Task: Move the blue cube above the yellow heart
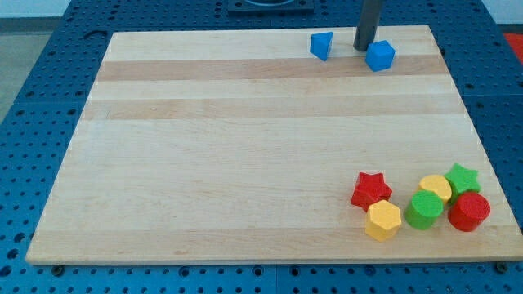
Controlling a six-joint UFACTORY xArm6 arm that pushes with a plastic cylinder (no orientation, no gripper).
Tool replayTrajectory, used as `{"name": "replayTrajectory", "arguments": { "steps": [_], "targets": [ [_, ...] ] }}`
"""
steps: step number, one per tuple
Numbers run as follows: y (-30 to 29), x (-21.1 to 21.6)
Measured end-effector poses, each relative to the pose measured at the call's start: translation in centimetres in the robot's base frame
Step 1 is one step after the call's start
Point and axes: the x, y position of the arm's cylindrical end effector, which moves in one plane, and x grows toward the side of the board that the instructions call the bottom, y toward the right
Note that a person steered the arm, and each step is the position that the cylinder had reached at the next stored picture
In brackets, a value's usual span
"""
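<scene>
The blue cube point(380, 55) lies near the board's top edge, right of centre. My tip point(361, 48) stands just to the cube's upper left, close against it; I cannot tell if they touch. The yellow heart point(435, 188) sits far below in a cluster at the board's bottom right, partly hidden by the green cylinder point(424, 211) in front of it.
A second blue block, wedge-like point(321, 46), lies left of my tip. Around the heart are a red star point(371, 190), a yellow hexagon point(383, 220), a green star point(462, 178) and a red cylinder point(469, 211). The wooden board point(229, 147) rests on a blue perforated table.
</scene>
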Motion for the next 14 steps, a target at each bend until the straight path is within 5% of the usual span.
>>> {"name": "replayTrajectory", "arguments": {
  "steps": [2, 5, 7, 11, 13, 14],
  "targets": [
    [-0.9, 9.6],
    [-1.3, 4.0],
    [3.4, 0.2],
    [4.5, 10.7],
    [8.0, 6.0],
    [10.5, 7.1]
  ]
}}
